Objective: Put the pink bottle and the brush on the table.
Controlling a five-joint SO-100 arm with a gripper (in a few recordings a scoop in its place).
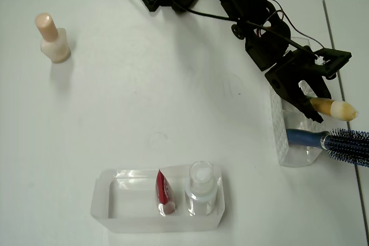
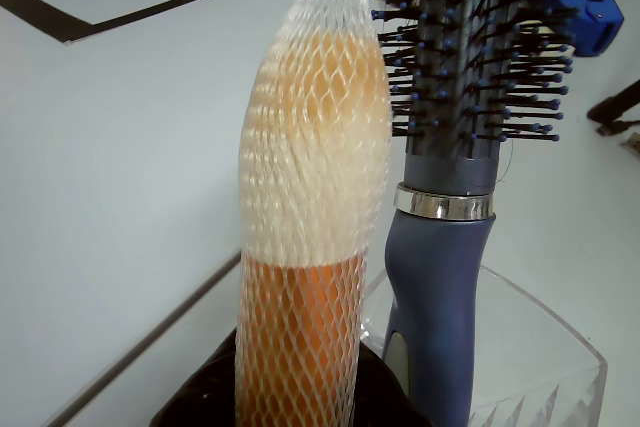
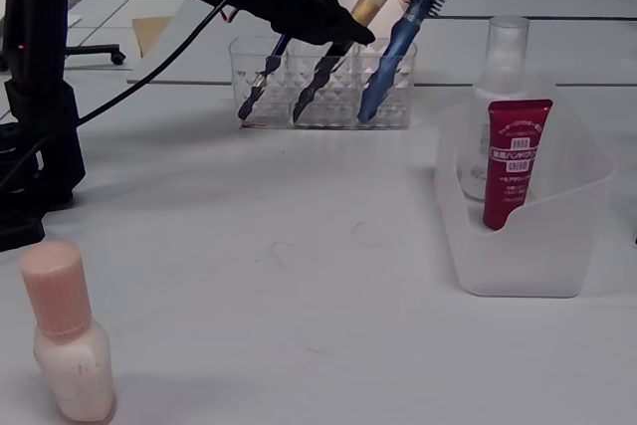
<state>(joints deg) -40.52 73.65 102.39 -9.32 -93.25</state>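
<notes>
Now, with the small pale pink bottle point(image 1: 53, 38) standing on the white table point(image 1: 161, 84), we judge the black gripper point(image 1: 308, 99) clenched on the net-sleeved tan-bristled brush point(image 1: 334, 108) in the clear holder point(image 1: 285, 142); next, lift it straight out.

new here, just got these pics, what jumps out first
The black gripper closing around the brush, whose tan head sits in a net sleeve, in the clear holder beside the blue hairbrush. The pink bottle already stands alone on the table.
</notes>
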